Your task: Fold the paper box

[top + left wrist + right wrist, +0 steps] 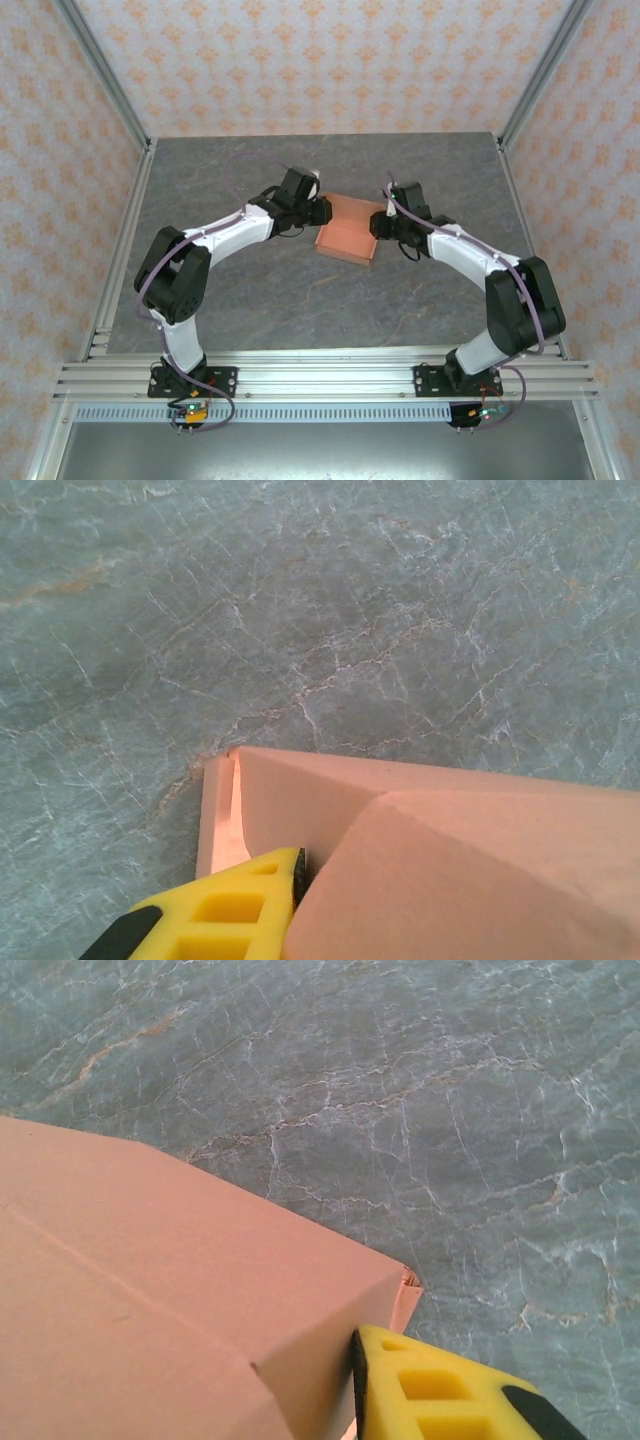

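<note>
Here, patterned walls (320, 60) enclose a marbled table (300, 300) bearing the paper box (348, 236).

Your paper box (345, 238) is plain salmon-orange, no print. The table (300, 300) is grey marble-look with white and rusty veins. The fingers (275, 885) are yellow with black pads, the arms (235, 232) white and black, and the walls (320, 60) cream with orange floral motifs.

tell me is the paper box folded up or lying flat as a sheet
Folded up: the paper box has raised walls meeting at corners, seen in both wrist views.
</note>
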You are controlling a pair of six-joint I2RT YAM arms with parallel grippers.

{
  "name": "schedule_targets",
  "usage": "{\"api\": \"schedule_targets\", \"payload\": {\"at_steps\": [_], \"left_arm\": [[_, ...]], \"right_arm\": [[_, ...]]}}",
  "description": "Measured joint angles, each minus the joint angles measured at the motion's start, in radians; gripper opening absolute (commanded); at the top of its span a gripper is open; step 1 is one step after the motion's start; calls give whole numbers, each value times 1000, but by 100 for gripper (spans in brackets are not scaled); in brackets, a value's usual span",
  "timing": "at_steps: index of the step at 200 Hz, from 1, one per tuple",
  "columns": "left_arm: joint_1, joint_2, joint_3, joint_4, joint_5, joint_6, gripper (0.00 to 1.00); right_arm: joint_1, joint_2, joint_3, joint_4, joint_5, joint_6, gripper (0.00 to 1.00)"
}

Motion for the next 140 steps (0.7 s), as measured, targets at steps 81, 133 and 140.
{"api": "schedule_targets", "payload": {"at_steps": [81,133,140], "left_arm": [[-32,-18,-156,74,8,-8,18],[-32,-19,-202,78,14,-8,19],[-32,-19,-202,78,14,-8,19]], "right_arm": [[56,-60,-153,165,104,146,25],[75,-65,-240,237,122,254,27],[75,-65,-246,237,125,264,27]]}}
